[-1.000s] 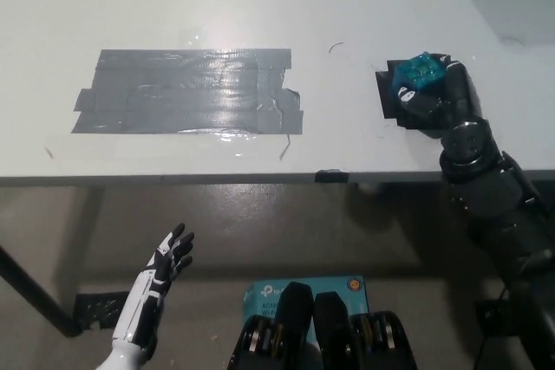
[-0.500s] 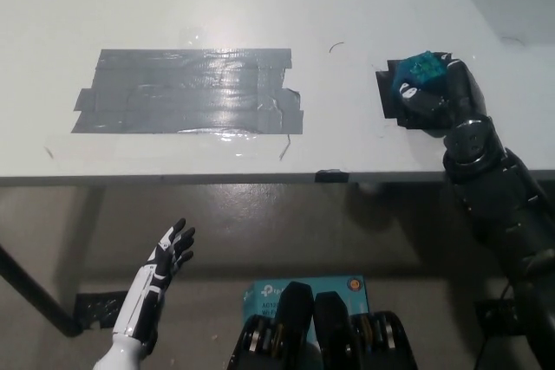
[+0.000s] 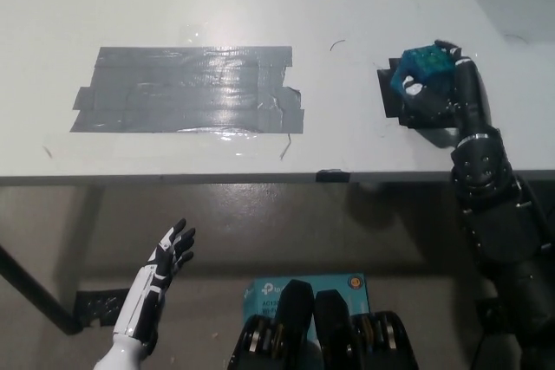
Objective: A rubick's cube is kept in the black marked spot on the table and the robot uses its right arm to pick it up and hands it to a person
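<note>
The black right hand (image 3: pixel 444 93) has its fingers wrapped round the small blue-green plastic Rubik's cube (image 3: pixel 422 66), over the black tape square (image 3: pixel 392 94). Light, rigid, slick faces, so I'd pinch opposite sides. White left hand (image 3: pixel 165 266) idles splayed, low down.

There's the right hand (image 3: pixel 442 93), matte black with white patches on its fingers on a chunky, segmented black arm; the left hand (image 3: pixel 165 262) is slim white with black fingers.

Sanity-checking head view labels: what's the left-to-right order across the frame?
White left hand below the table edge, open → grey tape patch on the table → black marked spot → Rubik's cube held in the black right hand.
</note>
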Robot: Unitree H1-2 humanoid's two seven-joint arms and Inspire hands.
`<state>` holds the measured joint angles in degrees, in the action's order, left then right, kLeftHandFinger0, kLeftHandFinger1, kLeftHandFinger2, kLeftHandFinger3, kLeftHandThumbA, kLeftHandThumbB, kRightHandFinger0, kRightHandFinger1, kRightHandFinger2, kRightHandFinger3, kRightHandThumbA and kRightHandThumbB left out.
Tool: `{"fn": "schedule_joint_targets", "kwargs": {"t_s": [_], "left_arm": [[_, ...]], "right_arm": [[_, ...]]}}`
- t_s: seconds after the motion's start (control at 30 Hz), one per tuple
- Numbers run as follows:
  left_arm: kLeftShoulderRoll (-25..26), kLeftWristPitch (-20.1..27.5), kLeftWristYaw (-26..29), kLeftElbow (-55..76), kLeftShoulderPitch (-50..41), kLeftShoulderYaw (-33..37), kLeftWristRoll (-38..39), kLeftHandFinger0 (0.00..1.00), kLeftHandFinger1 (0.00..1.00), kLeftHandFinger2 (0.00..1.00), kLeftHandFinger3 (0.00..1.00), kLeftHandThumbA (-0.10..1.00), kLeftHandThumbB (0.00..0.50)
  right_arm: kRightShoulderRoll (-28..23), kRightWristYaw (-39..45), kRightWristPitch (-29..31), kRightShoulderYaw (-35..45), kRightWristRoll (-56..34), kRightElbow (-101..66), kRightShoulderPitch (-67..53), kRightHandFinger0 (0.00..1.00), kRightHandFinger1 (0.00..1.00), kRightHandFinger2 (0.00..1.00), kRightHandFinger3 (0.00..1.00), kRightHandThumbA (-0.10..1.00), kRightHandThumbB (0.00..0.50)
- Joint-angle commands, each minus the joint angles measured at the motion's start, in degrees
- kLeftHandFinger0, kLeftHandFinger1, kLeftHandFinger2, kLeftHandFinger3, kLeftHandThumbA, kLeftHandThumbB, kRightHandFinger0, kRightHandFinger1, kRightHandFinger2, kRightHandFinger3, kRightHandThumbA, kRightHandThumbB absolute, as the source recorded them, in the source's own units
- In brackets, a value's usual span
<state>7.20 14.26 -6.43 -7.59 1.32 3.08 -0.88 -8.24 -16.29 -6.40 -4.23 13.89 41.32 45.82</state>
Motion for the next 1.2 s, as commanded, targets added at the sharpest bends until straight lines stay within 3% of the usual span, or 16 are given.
{"fn": "schedule_joint_targets", "kwargs": {"t_s": [0.0,0.33,0.47,0.8,0.93,0.97,1.0,1.1,1.13,1.17], "left_arm": [[0.88,0.02,-0.21,2.01,0.98,0.03,-1.07,1.0,1.0,1.0,1.0,1.0,0.245],[1.0,0.54,-0.4,1.66,1.17,-0.02,-0.79,1.0,1.0,1.0,1.0,1.0,0.243],[1.01,0.94,-0.43,1.54,0.86,0.19,-1.12,1.0,1.0,1.0,1.0,1.0,0.24],[0.85,0.24,-0.36,2.12,0.57,0.18,-1.45,1.0,1.0,1.0,1.0,1.0,0.248],[0.71,-0.56,-0.55,2.79,0.24,0.38,-1.54,1.0,1.0,1.0,1.0,1.0,0.249],[0.74,-0.61,-0.57,2.78,0.37,0.4,-1.6,1.0,1.0,1.0,1.0,1.0,0.248],[0.78,-0.55,-0.55,2.63,0.49,0.39,-1.66,1.0,1.0,1.0,1.0,1.0,0.249],[0.93,0.08,-0.49,2.4,0.76,0.44,-1.95,1.0,1.0,1.0,1.0,1.0,0.239],[0.96,0.0,-0.52,2.22,1.06,0.42,-1.89,1.0,1.0,1.0,1.0,1.0,0.247],[0.96,-0.28,-0.5,2.22,1.16,0.4,-1.89,1.0,1.0,1.0,1.0,1.0,0.25]], "right_arm": [[0.44,-0.07,-5.83,3.24,0.17,-28.32,1.95,0.0,0.39,0.83,0.89,-0.1,0.157],[2.14,0.63,-8.84,2.65,0.45,-36.81,1.79,0.0,0.39,0.82,0.91,-0.1,0.177],[2.58,0.95,-9.94,2.24,0.83,-38.54,1.44,0.02,0.45,0.88,0.96,-0.1,0.189],[4.29,2.08,-7.67,-0.8,2.23,-32.9,3.74,0.0,0.46,0.89,1.0,-0.1,0.166],[5.3,1.57,-6.1,-2.24,3.37,-28.52,5.2,0.01,0.48,0.91,0.99,-0.1,0.19],[5.55,1.21,-5.66,-2.52,3.7,-26.4,6.05,0.09,0.55,0.98,1.0,-0.1,0.233],[5.82,1.24,-5.74,-2.86,3.89,-23.85,7.25,0.03,0.49,0.92,0.98,-0.1,0.198],[5.95,0.9,-4.26,-3.4,4.25,-19.2,9.22,0.0,0.43,0.9,0.96,-0.1,0.214],[5.86,0.57,-3.63,-3.58,4.51,-17.81,9.86,0.02,0.46,0.94,0.99,-0.1,0.229],[5.95,0.3,-3.21,-3.69,4.58,-16.1,10.58,0.01,0.43,0.9,0.95,-0.1,0.23]]}}
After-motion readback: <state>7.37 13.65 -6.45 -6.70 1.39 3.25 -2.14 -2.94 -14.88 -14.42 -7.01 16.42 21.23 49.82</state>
